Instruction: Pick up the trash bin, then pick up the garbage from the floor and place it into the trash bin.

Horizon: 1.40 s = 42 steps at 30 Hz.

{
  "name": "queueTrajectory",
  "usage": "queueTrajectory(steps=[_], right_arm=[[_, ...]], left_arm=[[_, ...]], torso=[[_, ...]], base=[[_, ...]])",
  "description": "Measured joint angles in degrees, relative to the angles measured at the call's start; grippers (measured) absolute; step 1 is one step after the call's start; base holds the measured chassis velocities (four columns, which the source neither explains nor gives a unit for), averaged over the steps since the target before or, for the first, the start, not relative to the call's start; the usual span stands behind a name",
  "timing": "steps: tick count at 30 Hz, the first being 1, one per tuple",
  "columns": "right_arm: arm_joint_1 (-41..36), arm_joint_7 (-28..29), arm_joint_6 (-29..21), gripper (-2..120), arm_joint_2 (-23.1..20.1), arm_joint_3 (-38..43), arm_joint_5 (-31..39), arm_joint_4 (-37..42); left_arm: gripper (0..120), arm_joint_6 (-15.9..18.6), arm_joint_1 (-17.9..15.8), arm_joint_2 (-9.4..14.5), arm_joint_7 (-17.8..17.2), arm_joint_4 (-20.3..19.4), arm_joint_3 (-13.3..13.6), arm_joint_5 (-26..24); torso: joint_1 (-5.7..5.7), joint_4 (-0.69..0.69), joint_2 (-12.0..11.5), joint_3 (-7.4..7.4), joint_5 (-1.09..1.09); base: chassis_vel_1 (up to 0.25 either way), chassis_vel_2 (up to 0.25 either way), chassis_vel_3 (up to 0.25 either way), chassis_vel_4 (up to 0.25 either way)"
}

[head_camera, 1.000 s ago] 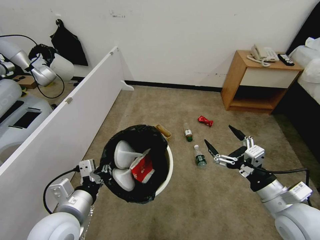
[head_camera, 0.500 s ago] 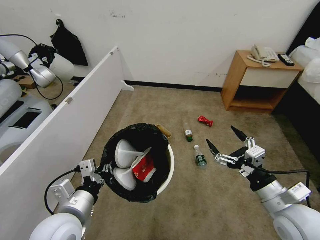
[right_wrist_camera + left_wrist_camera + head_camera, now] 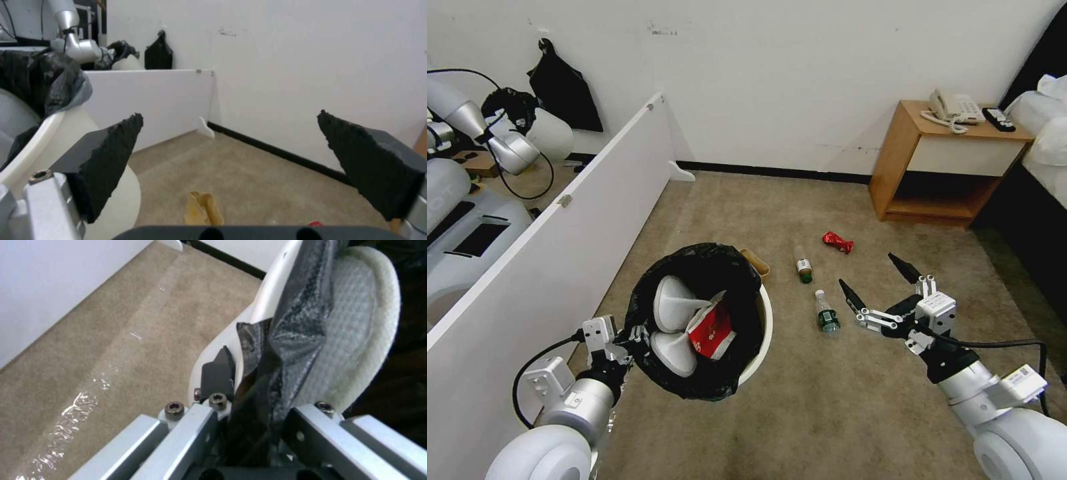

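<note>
Left gripper (image 3: 630,339), under my control, clamps the black-bag-lined rim of the round white plastic trash bin (image 3: 764,327), holding it above the carpet. My right gripper (image 3: 875,282) hovers wide open and empty beside a green-labelled clear bottle (image 3: 826,312).

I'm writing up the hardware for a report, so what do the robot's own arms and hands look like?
Both arms are silver-grey metal tubes with rounded white joint housings. A black cable loops beside the left hand and another trails from the right hand. Each hand has a pale boxy metal base with visible screws; the right hand's two fingers are black, pointed and rough-textured.
</note>
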Motion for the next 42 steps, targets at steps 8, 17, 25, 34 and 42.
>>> queueTrajectory(steps=[8,17,25,34,42], right_arm=[[0.0,-0.4,-0.5,100,0.3,0.0,0.1,0.1],[-0.1,-0.5,-0.4,100,0.7,0.0,0.2,0.1],[0.0,-0.4,-0.3,100,1.0,0.1,0.1,0.0],[0.0,-0.4,-0.3,100,1.1,0.4,0.4,-0.1],[-0.1,-0.4,2.0,100,1.3,0.2,0.5,-0.8]], left_arm=[[1,-0.3,0.1,0.0,-0.3,0.0,-0.4,-0.1],[1,-0.3,0.4,-0.3,-0.4,0.0,0.1,-0.1],[1,-0.4,0.4,0.1,-0.6,0.1,0.1,0.0],[1,-0.4,0.3,0.1,-0.8,0.3,0.3,0.0],[1,-0.5,0.3,0.3,-0.9,0.5,0.4,0.0]], torso=[[0.0,0.0,0.0,0.0,0.0],[0.0,0.0,0.0,-0.01,0.0],[0.0,0.0,0.0,0.01,0.0],[0.0,-0.01,0.0,0.0,0.0],[0.0,0.02,0.0,0.01,0.02]], base=[[0.0,0.0,0.0,0.0],[-0.083,0.098,0.081,-0.083],[-0.22,0.216,0.221,-0.226],[-0.166,0.162,0.161,-0.162],[-0.161,0.164,0.176,-0.163]])
